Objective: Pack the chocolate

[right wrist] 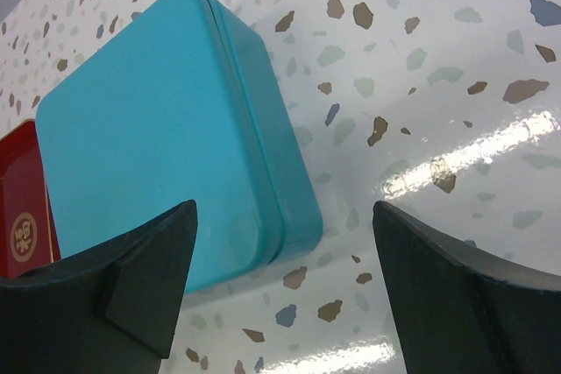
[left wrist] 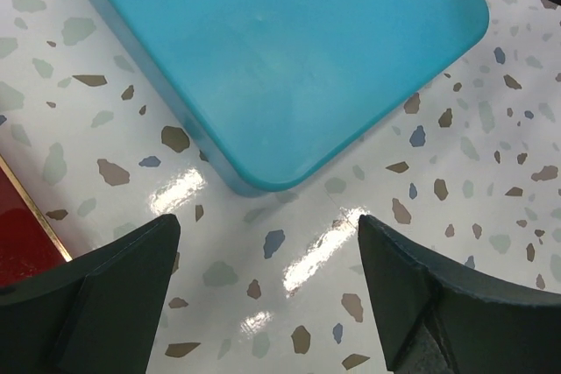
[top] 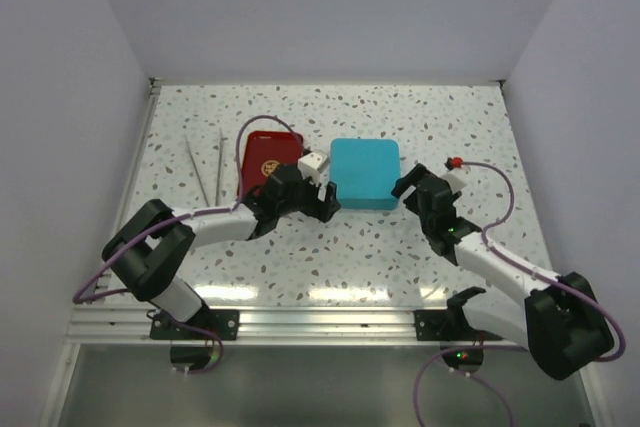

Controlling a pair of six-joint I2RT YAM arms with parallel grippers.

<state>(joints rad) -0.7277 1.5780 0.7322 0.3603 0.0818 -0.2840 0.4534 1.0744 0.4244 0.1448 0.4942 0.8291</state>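
Left gripper (left wrist: 267,247) and right gripper (right wrist: 285,234) both gape wide, empty, flanking the closed teal square metal tin (top: 364,173), and no chocolate shows anywhere: inside already or not yet packed, I can't tell.

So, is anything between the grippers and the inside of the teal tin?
Yes: the lid is on the tin, covering the inside. The left gripper and right gripper are open, one on each side of the tin. No chocolate is in view.
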